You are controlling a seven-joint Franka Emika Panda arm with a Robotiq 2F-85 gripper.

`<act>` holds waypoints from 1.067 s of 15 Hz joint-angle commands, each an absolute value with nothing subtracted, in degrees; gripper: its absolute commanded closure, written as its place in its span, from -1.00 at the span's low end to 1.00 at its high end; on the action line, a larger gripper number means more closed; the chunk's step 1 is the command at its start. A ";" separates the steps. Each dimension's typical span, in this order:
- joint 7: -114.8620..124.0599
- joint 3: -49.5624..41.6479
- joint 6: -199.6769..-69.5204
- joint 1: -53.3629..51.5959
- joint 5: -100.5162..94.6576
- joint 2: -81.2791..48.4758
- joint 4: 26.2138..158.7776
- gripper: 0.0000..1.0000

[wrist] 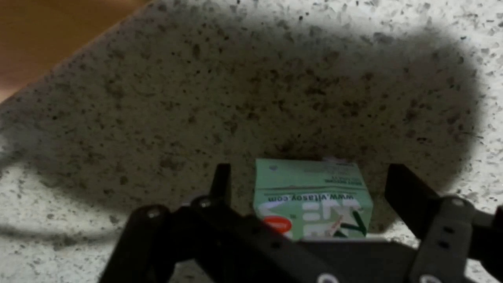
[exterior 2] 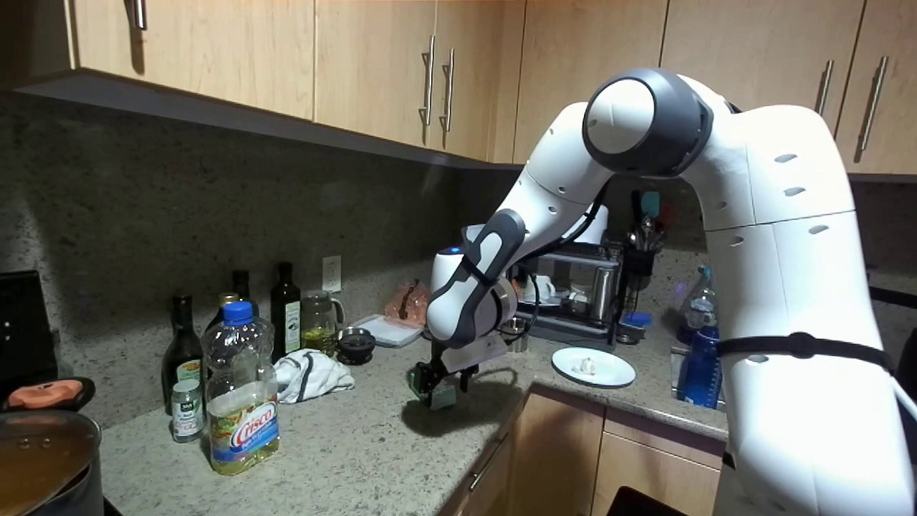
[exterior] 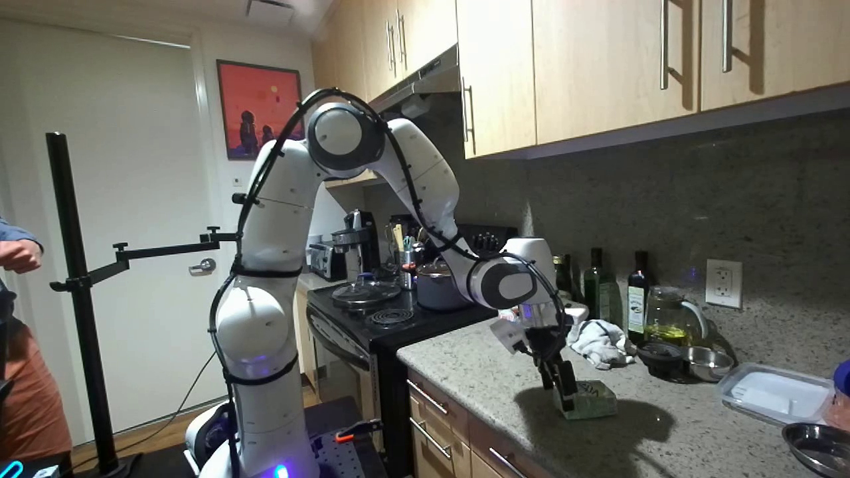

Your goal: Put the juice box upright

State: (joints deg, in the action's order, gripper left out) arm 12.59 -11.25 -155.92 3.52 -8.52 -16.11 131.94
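Carton (wrist: 312, 196) flat on speckled countertop (wrist: 235, 94)

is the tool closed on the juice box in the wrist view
No, the tool stands open there, with countertop showing between it and the juice box on both sides.

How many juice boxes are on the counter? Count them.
1: the juice box lies on the counter, in the wrist view between the parted fingers of the gripper. Others may be hidden.
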 commanded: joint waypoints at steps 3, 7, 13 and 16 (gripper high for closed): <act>8.73 -9.92 -156.11 4.88 -5.12 -17.46 129.35 -1.00; 7.67 -9.60 -156.09 5.43 -3.73 -18.01 128.65 -0.88; 7.66 -9.17 -155.92 5.54 -3.32 -18.85 128.27 -0.72; 7.68 -8.88 -155.90 5.65 -3.18 -19.15 128.14 -0.62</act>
State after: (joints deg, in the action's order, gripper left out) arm 9.97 -9.87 -155.92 4.77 -5.07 -18.51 129.08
